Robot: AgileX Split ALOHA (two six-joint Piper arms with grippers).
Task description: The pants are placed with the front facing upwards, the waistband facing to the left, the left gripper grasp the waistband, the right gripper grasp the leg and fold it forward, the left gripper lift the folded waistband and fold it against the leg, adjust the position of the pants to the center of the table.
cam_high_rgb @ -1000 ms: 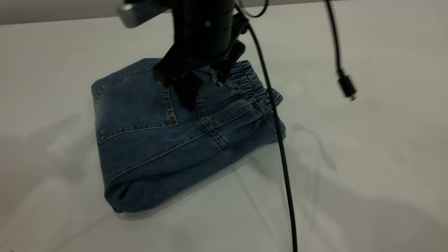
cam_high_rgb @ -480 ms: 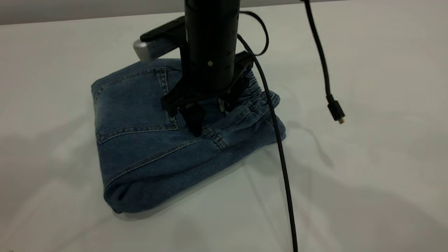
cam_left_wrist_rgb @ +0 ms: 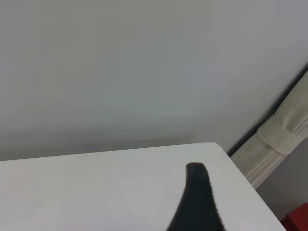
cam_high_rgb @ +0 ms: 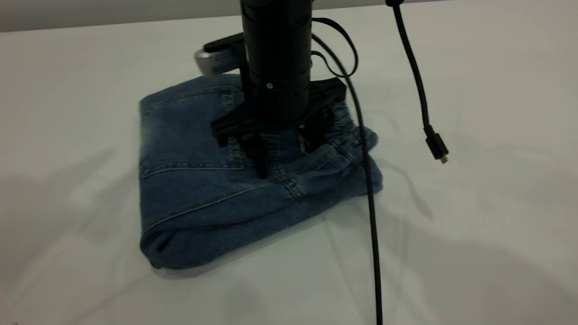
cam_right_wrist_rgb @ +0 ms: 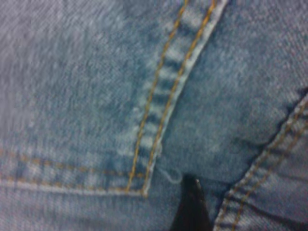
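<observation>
Exterior view alone shows right hand (cam_high_rgb: 283, 155), fingers spread, pressing pants (cam_high_rgb: 194, 189).

Blue denim pants (cam_high_rgb: 203, 189) folded, pocket up, waistband (cam_high_rgb: 347, 124) right, on table (cam_high_rgb: 474, 253)

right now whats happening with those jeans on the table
The right gripper is pressed down on top of the folded pants, fingers spread, close to the back pocket corner and just short of the waistband. The pants are already folded into a compact bundle on the table. The left gripper is off the pants, over bare tabletop near a corner. A loose cable dangles nearby.
</observation>
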